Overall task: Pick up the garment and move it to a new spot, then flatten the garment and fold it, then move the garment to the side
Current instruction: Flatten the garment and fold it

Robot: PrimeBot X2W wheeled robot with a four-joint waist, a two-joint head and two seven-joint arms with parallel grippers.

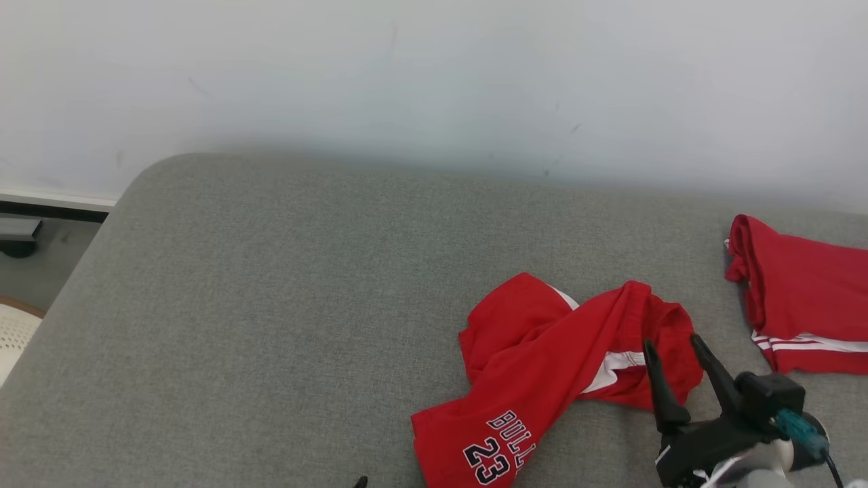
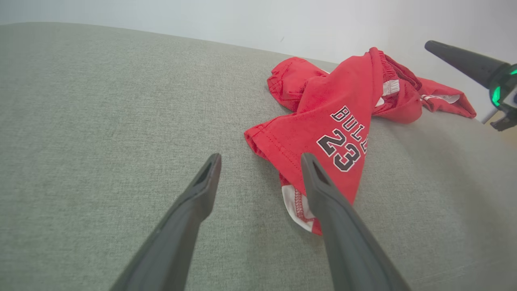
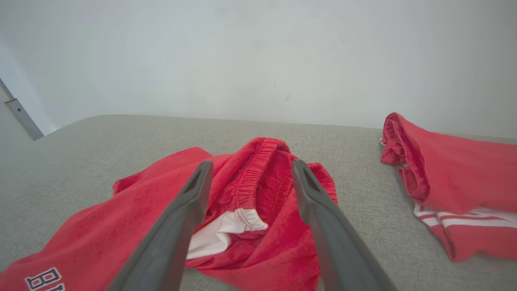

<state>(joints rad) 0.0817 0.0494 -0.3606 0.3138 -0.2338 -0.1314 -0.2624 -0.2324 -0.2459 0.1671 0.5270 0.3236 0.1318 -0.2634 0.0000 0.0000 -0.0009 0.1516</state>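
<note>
Crumpled red knit shorts [image 1: 542,352] with white trim and a "23" print lie bunched at five o'clock on the grey woven upholstered surface [image 1: 271,305]. The right fingers [image 1: 659,383] are spread wide, framing the elastic waistband, and the left fingers [image 2: 194,202] are wide too, by the hem. A folded red striped garment [image 1: 807,298] hugs the three o'clock edge, and there's broad bare fabric out toward nine.

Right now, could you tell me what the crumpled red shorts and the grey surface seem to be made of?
Crumpled red shorts: soft matte knit, probably polyester or cotton; limp folds, gathered elastic waistband.
Grey surface: woven upholstery fabric, matte, with visible weave.
</note>
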